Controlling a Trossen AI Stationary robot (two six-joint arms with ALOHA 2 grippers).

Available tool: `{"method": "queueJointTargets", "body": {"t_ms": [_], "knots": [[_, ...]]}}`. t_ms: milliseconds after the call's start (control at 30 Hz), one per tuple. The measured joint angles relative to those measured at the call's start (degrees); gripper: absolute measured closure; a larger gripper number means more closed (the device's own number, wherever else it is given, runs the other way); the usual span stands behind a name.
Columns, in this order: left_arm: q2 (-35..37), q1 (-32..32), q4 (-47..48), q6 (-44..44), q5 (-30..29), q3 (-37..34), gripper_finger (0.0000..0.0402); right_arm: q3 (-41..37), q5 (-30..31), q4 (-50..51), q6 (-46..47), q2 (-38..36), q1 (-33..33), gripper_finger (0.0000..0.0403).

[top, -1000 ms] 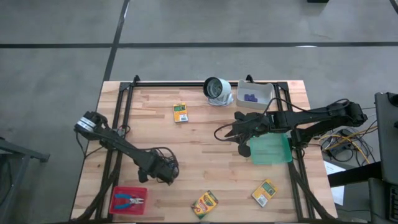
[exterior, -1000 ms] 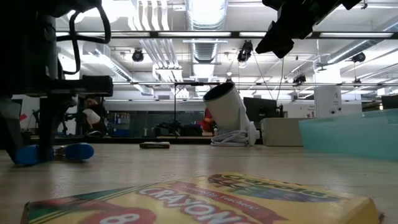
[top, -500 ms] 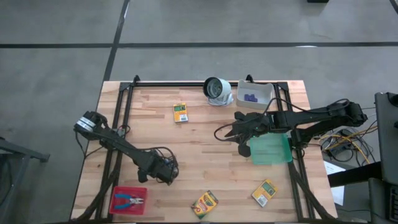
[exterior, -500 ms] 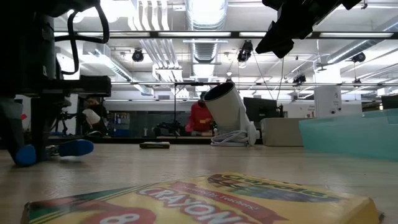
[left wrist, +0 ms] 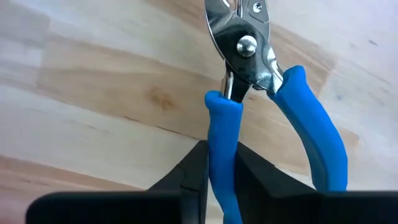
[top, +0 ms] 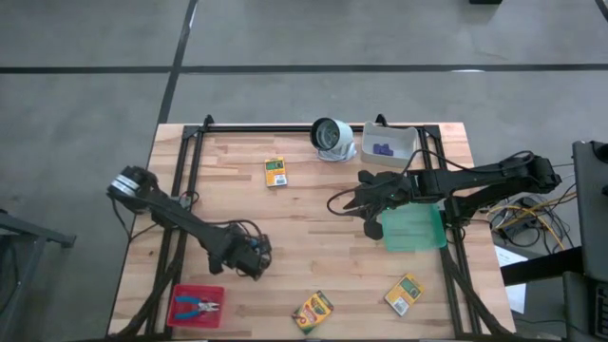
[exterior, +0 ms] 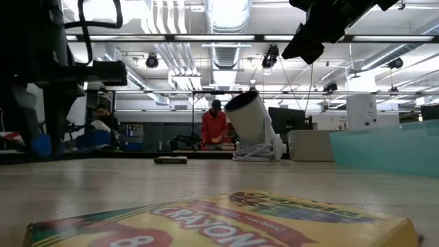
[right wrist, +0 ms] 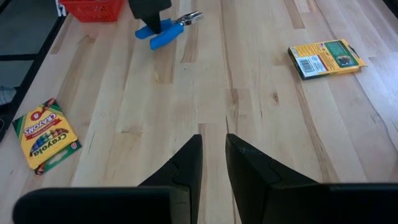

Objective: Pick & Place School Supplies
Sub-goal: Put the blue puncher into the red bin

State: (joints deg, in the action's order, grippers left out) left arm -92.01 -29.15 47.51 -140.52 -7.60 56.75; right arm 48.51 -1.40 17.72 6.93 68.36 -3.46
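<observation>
Looking down from the high view, the left gripper (top: 249, 261) sits over the bare wood of the table (top: 313, 223) just beyond the red tray (top: 180, 318), and what it holds is hidden beneath it. A second blue-handled tool (top: 199, 306) lies inside that tray. Three crayon boxes are spread out: one (top: 275, 171) toward the far edge, one (top: 313, 311) at the near edge, and one (top: 404, 294) near the right corner. The purple pieces (top: 383, 148) lie in the white bin (top: 404, 135), beside the white-grey round object (top: 332, 136). The right gripper (top: 363, 202) waits by the green bin (top: 418, 233). In the low view, the near crayon box fills the foreground, the round object stands behind it, and a person in red (exterior: 214, 127) is far back in the room. The left wrist view shows the left gripper's fingers (left wrist: 194, 171) clamped on one handle of the blue-handled tool (left wrist: 221, 124), which hangs above the wood with its other handle free. The right wrist view shows the right gripper's fingers (right wrist: 189, 162) parted by a narrow gap with nothing between them, and across the table the held tool beside the tray.
</observation>
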Motion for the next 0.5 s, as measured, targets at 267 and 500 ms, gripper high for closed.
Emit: {"method": "queueJointTargets", "body": {"t_ms": [267,500], "knots": [[4.8,0.0,4.6,8.5,0.0,0.0,0.0344,0.0,0.0,0.0,0.0,0.0,0.0,0.0335],[8.9,0.0,5.7,23.1,-1.0,0.0,0.0344,0.0,0.0,0.0,0.0,0.0,0.0,0.0335]]}}
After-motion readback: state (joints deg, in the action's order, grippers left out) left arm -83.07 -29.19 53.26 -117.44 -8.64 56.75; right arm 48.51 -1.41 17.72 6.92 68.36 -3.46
